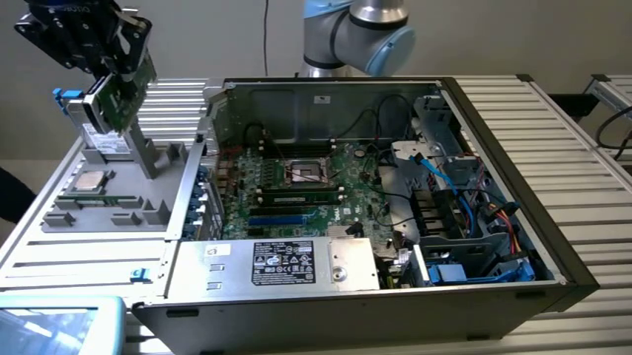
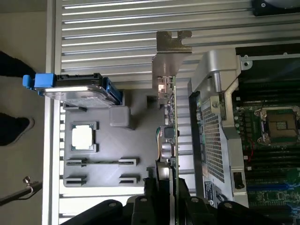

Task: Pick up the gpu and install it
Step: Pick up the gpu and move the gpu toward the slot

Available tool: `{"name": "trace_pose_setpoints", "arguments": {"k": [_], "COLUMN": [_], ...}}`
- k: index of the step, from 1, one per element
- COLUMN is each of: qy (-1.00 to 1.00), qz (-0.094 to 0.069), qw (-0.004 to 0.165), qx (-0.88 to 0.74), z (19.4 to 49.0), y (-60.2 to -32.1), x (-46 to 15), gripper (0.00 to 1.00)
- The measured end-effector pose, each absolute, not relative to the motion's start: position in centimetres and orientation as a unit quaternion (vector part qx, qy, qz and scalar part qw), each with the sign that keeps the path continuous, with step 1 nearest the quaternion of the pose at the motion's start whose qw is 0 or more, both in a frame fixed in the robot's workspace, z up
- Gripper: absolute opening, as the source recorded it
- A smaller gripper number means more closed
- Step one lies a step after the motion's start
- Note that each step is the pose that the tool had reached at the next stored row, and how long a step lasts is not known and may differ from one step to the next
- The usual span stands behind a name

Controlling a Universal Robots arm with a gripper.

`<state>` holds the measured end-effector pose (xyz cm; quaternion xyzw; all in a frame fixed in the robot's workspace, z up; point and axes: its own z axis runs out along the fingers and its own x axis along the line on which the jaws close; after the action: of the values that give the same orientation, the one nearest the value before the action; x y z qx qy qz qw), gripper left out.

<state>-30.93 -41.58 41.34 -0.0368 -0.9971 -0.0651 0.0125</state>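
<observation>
Grey ribbed metal made the counter, and on it stood an open computer case with the motherboard facing up and its processor socket bare. Behind the case rose the robot arm. Inside the case, near its front edge, sat a silver power supply with a black label.

Beside the case, at the exterior view's left, lay a grey holder tray. A square processor chip and one memory stick rested in its seats, and a drive with a blue end piece stood upright at its far end.

Over that far end of the tray hung the pincer, closed on the gpu. The card was held tilted in the air, just beside the drive and well apart from the motherboard. Its lower edge did not touch the tray.

From the wrist camera I saw the gpu edge-on, thin and green, with its silver bracket at the end away from the pincer. The black fingers pressed the card from both sides. Under it lay the tray, with the case wall close alongside.
</observation>
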Motion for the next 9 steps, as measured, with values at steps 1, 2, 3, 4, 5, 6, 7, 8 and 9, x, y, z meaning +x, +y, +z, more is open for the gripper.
{"name": "trace_pose_setpoints", "arguments": {"k": [1, 2, 3, 4, 5, 6, 7, 8, 9], "qy": [-0.997, -0.997, -0.997, -0.997, -0.997, -0.997, -0.997, -0.997, -0.997], "qz": [-0.065, -0.065, -0.065, -0.065, -0.065, -0.065, -0.065, -0.065, -0.065], "qw": [0.013, 0.013, 0.013, 0.013, 0.013, 0.013, 0.013, 0.013, 0.013], "qx": [-0.037, -0.037, -0.037, -0.037, -0.037, -0.037, -0.037, -0.037, -0.037], "z": [41.6, 41.8, 42.0, 42.2, 42.4, 42.5, 42.7, 42.8, 42.8], "y": [-41.7, -41.9, -42.0, -42.1, -42.3, -42.4, -42.6, -42.7, -42.8], "x": [-30.5, -30.2, -29.8, -29.4, -29.0, -28.6, -28.2, -27.7, -27.2], "gripper": [0.29, 0.29, 0.29, 0.29, 0.29, 0.29, 0.29, 0.29, 0.29]}}
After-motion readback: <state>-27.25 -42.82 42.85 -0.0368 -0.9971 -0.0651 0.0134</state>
